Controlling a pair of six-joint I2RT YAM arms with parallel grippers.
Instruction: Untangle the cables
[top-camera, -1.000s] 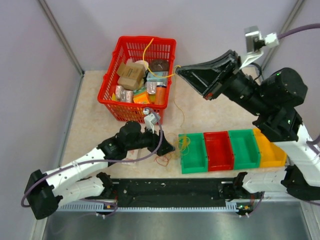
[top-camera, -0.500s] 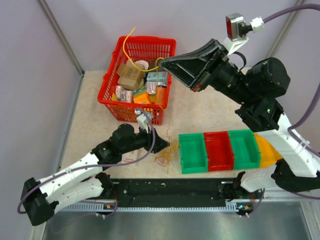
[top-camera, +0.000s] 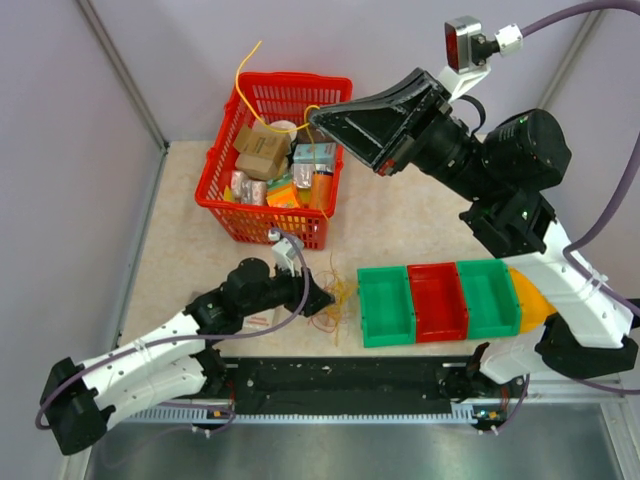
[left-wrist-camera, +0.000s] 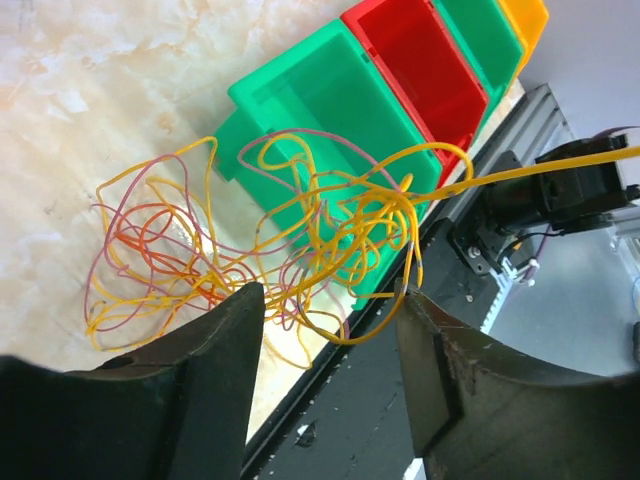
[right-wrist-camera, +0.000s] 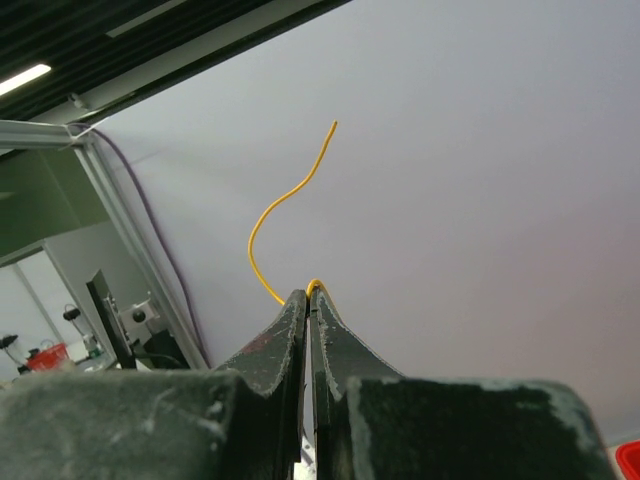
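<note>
While the pale marbled counter (top-camera: 180, 240) fills most of the cell, the right arm (top-camera: 525, 150) is the biggest thing over it. It stands tall from the near right corner and leans toward the far left. The left arm (top-camera: 150, 355) lies low along the near left side, stretched to the right.

The red basket (top-camera: 250, 225) sits at the far left of the counter, crammed with boxes and packets. Along the near right runs a row of bins: a green bin (top-camera: 386, 305), a red bin (top-camera: 436, 300), a second green bin (top-camera: 488, 295) and a yellow bin (top-camera: 540, 300), which is half hidden behind the right arm.

The right gripper (top-camera: 318, 115) hangs high over the basket's far right corner. Its fingers are pressed together on a yellow strand (right-wrist-camera: 262, 225), and the strand's free end curls up past the tips.

The left gripper (left-wrist-camera: 328, 300) is down by the counter with its fingers spread wide, gripping nothing.

The cables (left-wrist-camera: 300, 230), a loose knot of yellow, orange and red loops, hang over the counter just left of the first green bin, right ahead of those open fingers. One yellow length runs off taut to the right of the wrist view.
</note>
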